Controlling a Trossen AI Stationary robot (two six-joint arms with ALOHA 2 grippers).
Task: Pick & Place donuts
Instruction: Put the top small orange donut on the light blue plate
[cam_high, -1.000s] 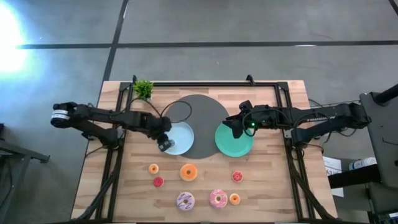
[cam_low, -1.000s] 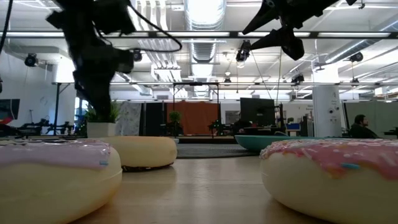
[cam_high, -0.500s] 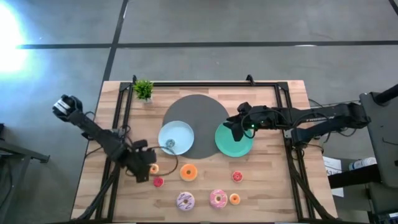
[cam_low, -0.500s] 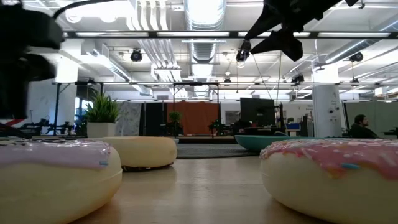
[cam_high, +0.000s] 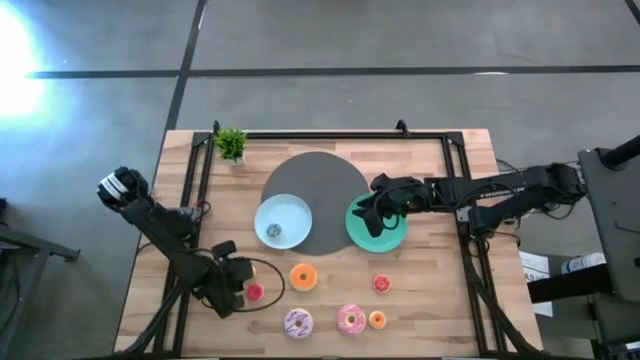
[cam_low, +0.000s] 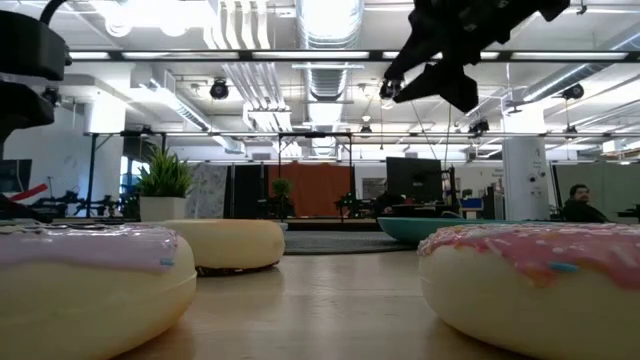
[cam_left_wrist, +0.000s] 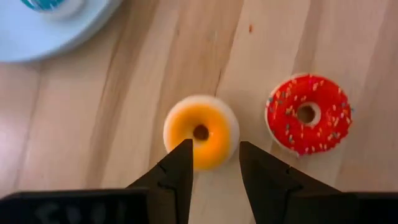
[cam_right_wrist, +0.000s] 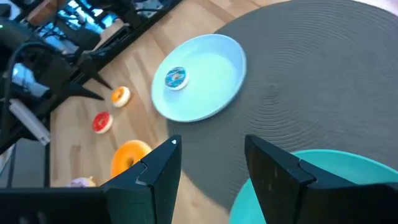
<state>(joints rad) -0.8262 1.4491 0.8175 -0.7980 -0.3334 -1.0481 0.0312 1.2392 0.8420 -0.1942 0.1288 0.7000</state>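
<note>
Left end effector (cam_left_wrist: 214, 163) open, fingers parted just above a small orange-glazed ring donut (cam_left_wrist: 201, 131) on the wood-grain table (cam_left_wrist: 124, 124). Beside it, a red sprinkled donut (cam_left_wrist: 309, 114), apart. Right end effector (cam_right_wrist: 208, 163) open, empty, over the smooth green plate (cam_right_wrist: 311, 186), beside a ribbed grey disc (cam_right_wrist: 323, 81).

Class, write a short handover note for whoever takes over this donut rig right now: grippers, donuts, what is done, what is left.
Left gripper: open, poised over the small orange donut beside the red donut, front left.
Right gripper: open, over the green plate.
Done: one small donut lies on the blue plate.
Left: every other donut is on the bare table, none gripped.
</note>
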